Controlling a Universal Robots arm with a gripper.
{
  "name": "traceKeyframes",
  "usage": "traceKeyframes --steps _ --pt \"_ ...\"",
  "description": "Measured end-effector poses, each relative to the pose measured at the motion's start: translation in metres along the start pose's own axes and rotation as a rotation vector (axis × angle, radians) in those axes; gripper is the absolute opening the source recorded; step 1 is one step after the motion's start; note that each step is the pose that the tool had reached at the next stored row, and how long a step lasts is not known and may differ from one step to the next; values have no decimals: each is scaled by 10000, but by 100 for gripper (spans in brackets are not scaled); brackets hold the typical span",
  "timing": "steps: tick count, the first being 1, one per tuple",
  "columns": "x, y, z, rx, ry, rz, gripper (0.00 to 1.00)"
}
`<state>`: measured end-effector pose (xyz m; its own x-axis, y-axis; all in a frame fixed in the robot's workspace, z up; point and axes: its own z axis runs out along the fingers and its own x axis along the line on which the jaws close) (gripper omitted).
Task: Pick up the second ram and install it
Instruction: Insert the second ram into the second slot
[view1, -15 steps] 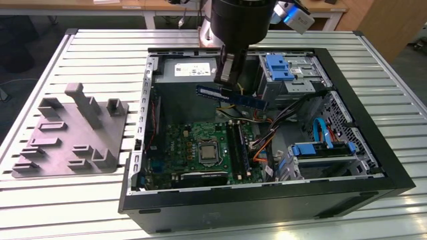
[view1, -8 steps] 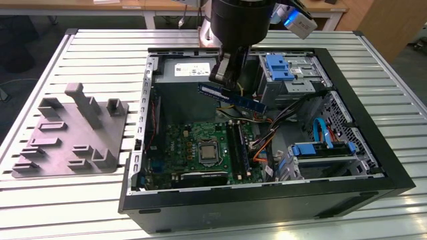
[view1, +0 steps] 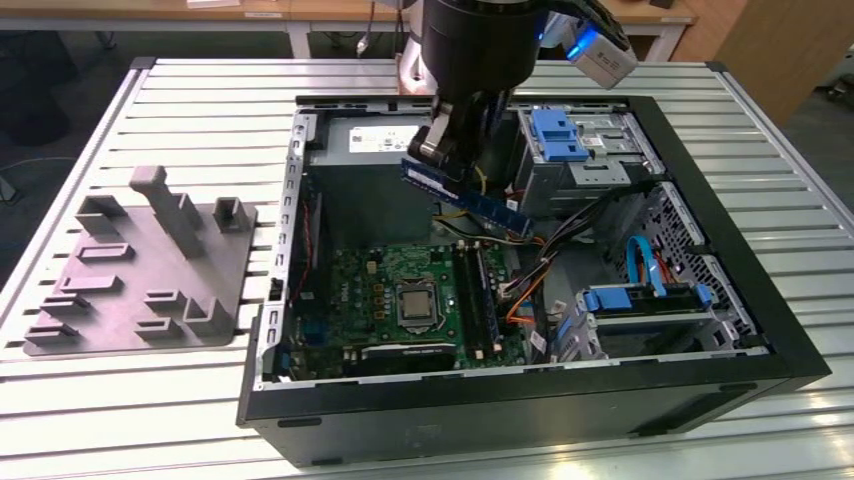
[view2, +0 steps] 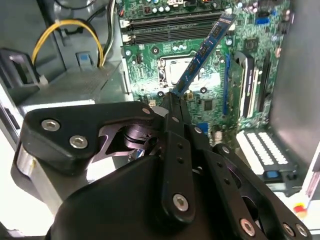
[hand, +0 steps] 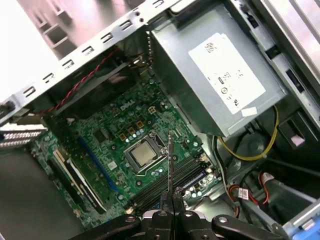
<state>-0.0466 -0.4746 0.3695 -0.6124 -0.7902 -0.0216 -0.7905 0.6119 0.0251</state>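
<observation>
Fingers (view2: 173, 131) pinch the memory stick (view2: 202, 52) near its middle, holding it in the air over the motherboard (view2: 147, 65). Its long axis slants across the black slots (view2: 170, 31) below, not along them.

Ribbed metal table (view1: 200, 110), matt black case (view1: 534, 400), glossy green motherboard (hand: 115, 130), smooth second ram (view2: 205, 50)

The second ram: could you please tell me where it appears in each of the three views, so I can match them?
Exterior view: the second ram slants above the open case, clamped in the hand.
Second wrist view: the second ram juts slantwise from the hand, crossing the CPU socket.
First wrist view: the second ram shows edge-on, a thin line beside the CPU socket.
Shared landmark: the CPU socket.
</observation>
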Motion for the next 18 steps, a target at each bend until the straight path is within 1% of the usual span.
traceKeyframes --steps 18 --pt "0 0 16 71 -81 3264 11"
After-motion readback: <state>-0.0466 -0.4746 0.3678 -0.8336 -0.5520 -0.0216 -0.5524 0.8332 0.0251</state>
